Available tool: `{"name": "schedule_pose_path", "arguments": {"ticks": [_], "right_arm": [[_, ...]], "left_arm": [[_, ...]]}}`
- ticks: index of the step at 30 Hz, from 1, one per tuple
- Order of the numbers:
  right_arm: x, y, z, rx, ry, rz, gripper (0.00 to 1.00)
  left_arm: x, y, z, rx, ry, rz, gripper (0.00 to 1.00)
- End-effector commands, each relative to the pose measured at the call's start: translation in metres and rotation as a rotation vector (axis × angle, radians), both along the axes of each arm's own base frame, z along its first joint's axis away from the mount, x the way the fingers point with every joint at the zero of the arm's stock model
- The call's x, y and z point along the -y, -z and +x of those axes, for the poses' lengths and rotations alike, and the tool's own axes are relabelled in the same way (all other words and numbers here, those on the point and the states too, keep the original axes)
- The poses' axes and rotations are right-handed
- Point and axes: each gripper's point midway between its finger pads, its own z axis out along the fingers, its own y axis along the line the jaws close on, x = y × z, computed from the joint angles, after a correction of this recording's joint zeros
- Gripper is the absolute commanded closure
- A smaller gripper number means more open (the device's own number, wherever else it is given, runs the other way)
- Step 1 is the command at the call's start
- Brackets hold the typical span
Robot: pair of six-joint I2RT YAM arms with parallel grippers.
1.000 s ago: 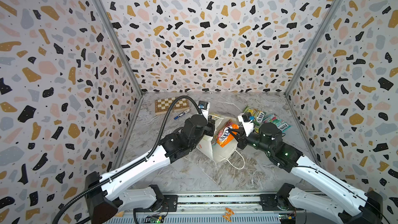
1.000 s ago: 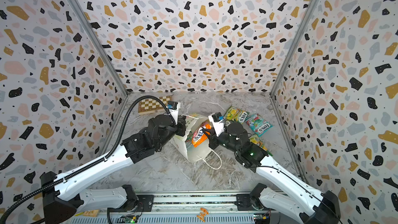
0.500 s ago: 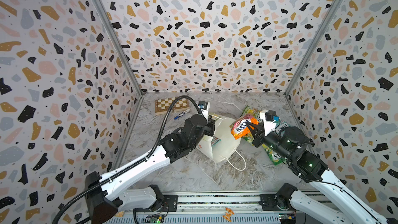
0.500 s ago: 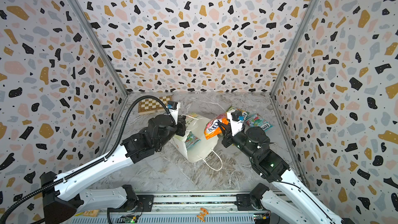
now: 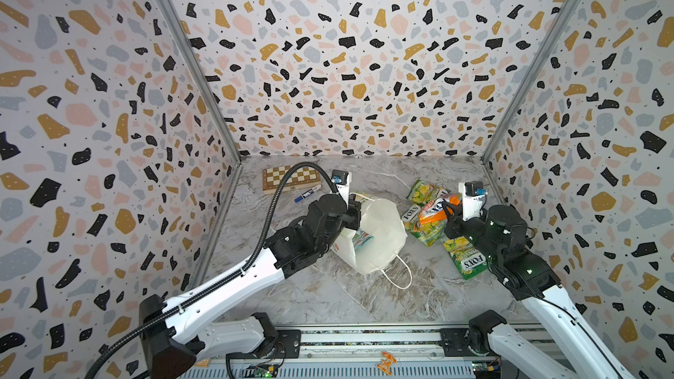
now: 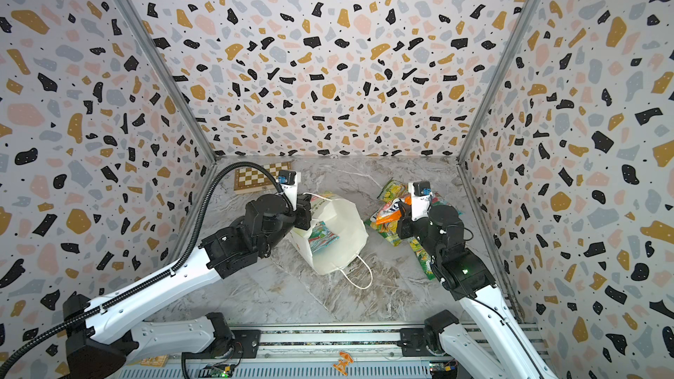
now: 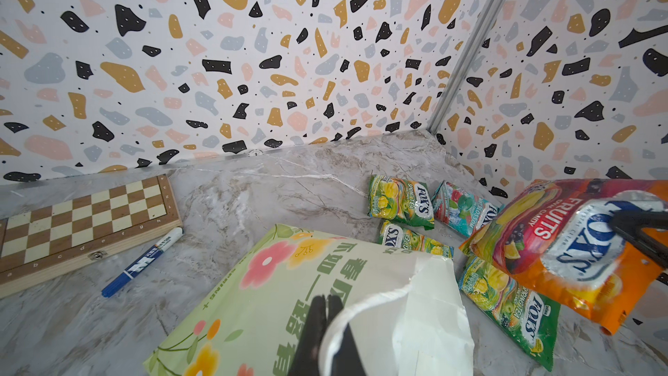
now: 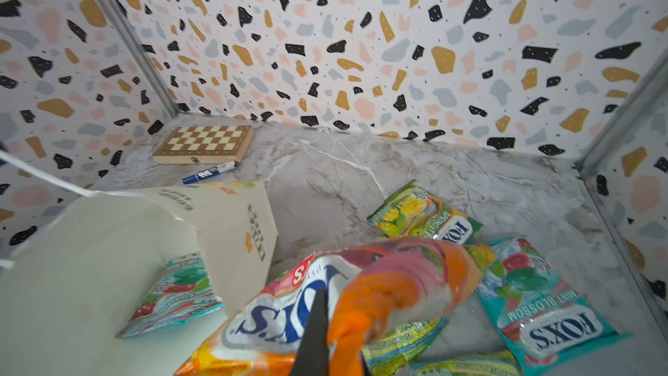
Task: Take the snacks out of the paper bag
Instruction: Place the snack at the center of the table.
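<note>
The white paper bag lies tilted on the marble floor with its mouth facing the front, seen in both top views. My left gripper is shut on its upper rim. One teal snack lies inside the bag. My right gripper is shut on an orange snack, held just above the loose snacks to the right of the bag. Green snacks and a teal one lie on the floor there.
A wooden chessboard and a blue marker lie at the back left. The bag's cord handle trails forward on the floor. Patterned walls close in on three sides; the right wall is close to the snacks.
My right gripper has carried the orange snack out of the bag's mouth and to the right, over the loose snacks. The left gripper has stayed on the bag's rim.
</note>
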Motion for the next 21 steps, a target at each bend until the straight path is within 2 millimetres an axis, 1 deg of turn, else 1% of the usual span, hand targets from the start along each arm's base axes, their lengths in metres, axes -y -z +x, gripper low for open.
{"name": "schedule_pose_path", "arguments": {"ticks": [1, 5, 7, 13, 17, 21], "right_arm": [[0.000, 0.003, 0.000, -0.013, -0.057, 0.016, 1.00], [-0.007, 0.027, 0.001, -0.083, -0.129, 0.034, 1.00], [-0.015, 0.039, 0.000, -0.112, -0.170, 0.050, 1.00], [-0.037, 0.066, -0.004, -0.186, -0.292, 0.135, 1.00], [-0.053, 0.079, -0.009, -0.232, -0.382, 0.202, 1.00], [-0.063, 0.090, -0.013, -0.268, -0.446, 0.243, 1.00]], "left_arm": [[-0.008, -0.008, -0.001, 0.030, -0.033, -0.022, 1.00], [-0.008, -0.007, -0.001, 0.027, -0.036, -0.020, 1.00], [-0.009, -0.007, 0.000, 0.028, -0.040, -0.018, 1.00], [-0.011, -0.007, 0.000, 0.030, -0.050, -0.018, 1.00], [-0.012, -0.008, 0.000, 0.032, -0.052, -0.019, 1.00], [-0.012, -0.008, -0.001, 0.032, -0.051, -0.023, 1.00]]}}
